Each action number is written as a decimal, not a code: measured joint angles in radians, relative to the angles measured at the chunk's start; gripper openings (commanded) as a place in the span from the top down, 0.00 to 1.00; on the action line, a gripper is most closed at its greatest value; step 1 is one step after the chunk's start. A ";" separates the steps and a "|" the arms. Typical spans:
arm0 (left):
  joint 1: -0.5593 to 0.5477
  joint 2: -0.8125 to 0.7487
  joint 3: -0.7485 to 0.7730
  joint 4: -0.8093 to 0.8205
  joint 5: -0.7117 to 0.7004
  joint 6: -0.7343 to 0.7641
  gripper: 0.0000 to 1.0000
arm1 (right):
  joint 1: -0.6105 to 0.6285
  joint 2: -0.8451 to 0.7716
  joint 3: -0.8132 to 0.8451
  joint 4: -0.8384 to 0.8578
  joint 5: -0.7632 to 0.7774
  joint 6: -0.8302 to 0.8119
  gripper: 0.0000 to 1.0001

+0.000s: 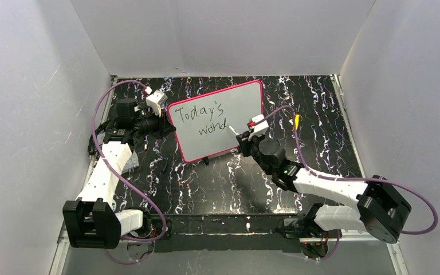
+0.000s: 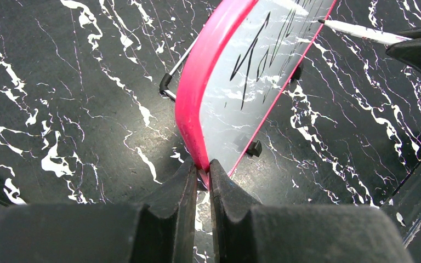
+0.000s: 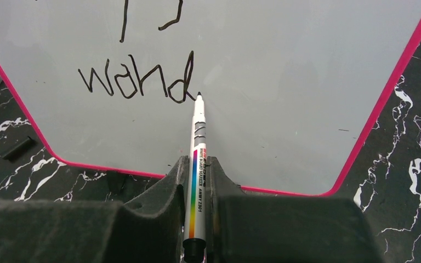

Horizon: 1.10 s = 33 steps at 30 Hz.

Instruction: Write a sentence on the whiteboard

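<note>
**Board pinned at its edge, pen at the second line**

We start with the table (image 1: 206, 189), a black top veined with white, closed in by plain white walls (image 1: 28, 86) on three sides. On its far middle stands the whiteboard (image 1: 229, 129): pale grey, rounded at the corners, framed in thin pink-red. It is propped leaning back with its written face towards the arms, between the two grippers.

The left gripper (image 2: 203, 167) meets the board at its left edge. In the left wrist view we see its two dark fingers drawn close together with the pink frame pinched between their tips, so it is clamped on the board's rim. The right gripper (image 3: 197, 161) reaches in from the near right, its fingers closed tight around a marker (image 3: 198, 137), a white barrel with a rainbow stripe and a black tip pointing up at the board.

The tip sits just to the right of the last written letter. We cannot tell whether it touches the surface or stands barely off it.

The sentence (image 1: 203, 112) runs in black marker over two lines: "Today's" above, and below it only "wond".

Behind the board's left edge a thin wire stand (image 2: 170, 82) rests on the table, and small black feet (image 2: 255, 148) show beneath the lower frame.
</note>
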 measured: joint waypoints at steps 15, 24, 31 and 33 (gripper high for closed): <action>0.000 0.000 0.000 0.000 -0.001 0.000 1.00 | 0.000 0.040 0.011 0.023 0.006 -0.020 0.99; 0.000 0.000 0.000 0.000 -0.001 0.000 1.00 | 0.001 0.027 0.011 0.016 0.042 -0.033 0.99; 0.000 0.000 0.000 0.000 -0.001 0.000 1.00 | 0.001 0.025 0.021 0.016 0.054 -0.049 0.99; 0.000 0.000 0.000 0.000 -0.001 0.000 1.00 | 0.001 0.025 0.030 0.017 0.054 -0.051 0.99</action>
